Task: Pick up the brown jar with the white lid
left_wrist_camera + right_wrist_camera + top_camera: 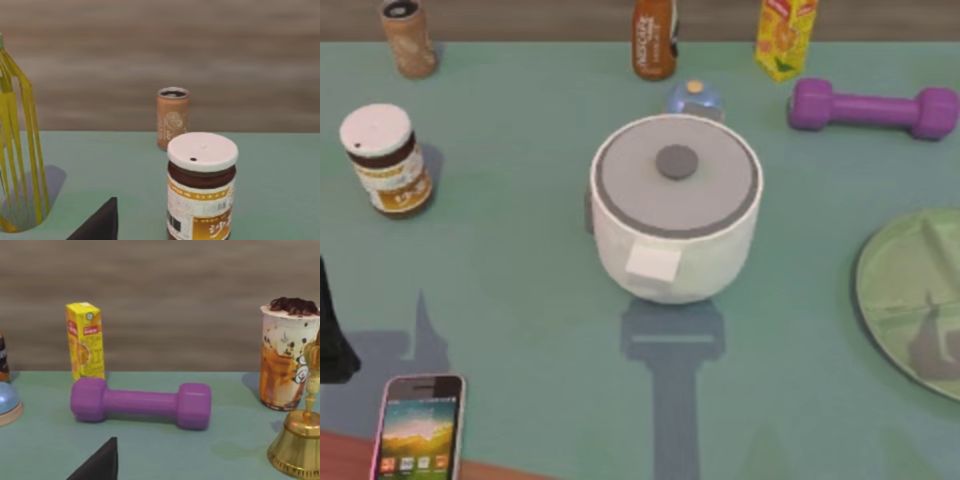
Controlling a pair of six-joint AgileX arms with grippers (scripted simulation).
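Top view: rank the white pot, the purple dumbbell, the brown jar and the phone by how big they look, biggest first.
1. White pot, clearly largest.
2. Purple dumbbell.
3. Brown jar and phone look alike; the phone is cut off at the picture's edge, so no ranking between them.

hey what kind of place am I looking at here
Probably a simulated test tabletop, not a real kitchen: unrelated things share one green table, among them a large white pot with grey-ringed lid, a purple dumbbell and a smartphone.
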